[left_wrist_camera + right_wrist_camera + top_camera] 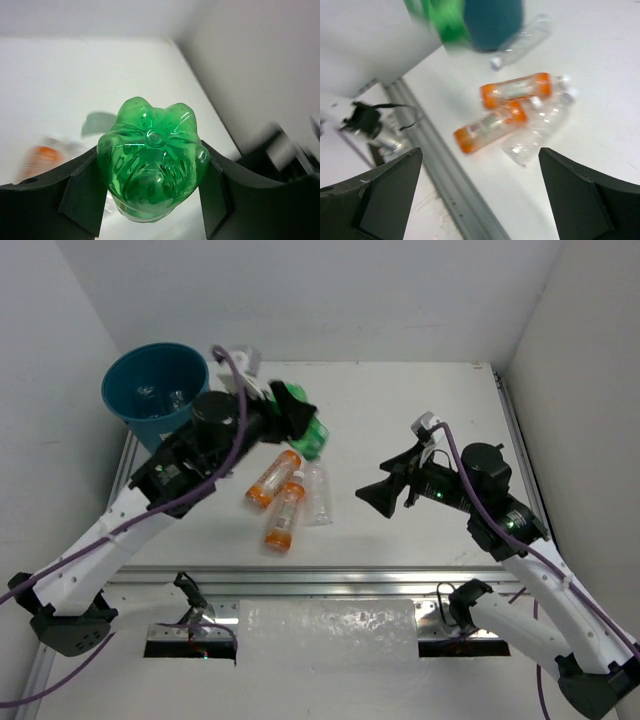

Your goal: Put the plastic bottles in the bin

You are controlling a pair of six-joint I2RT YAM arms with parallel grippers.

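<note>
One green bottle (152,160) end-on between left jaws, base toward wrist camera.

The round plastic bin (150,375) is teal-blue. The see-through green plastic bottle (152,160) is bright green all over, and its bottom has a star pattern of bumps. The left gripper (300,422) around it is black, and so are its fingers (80,195). The flat table (420,400) is white. On it, one orange plastic bottle (271,480) and the other orange plastic bottle (282,520) each have a white cap and a pale label round the middle. The clear plastic bottle (319,495) beside them has no colour. The right gripper (376,497) is black. The arms are white with black parts. The thin cables (462,468) are purple.
</note>
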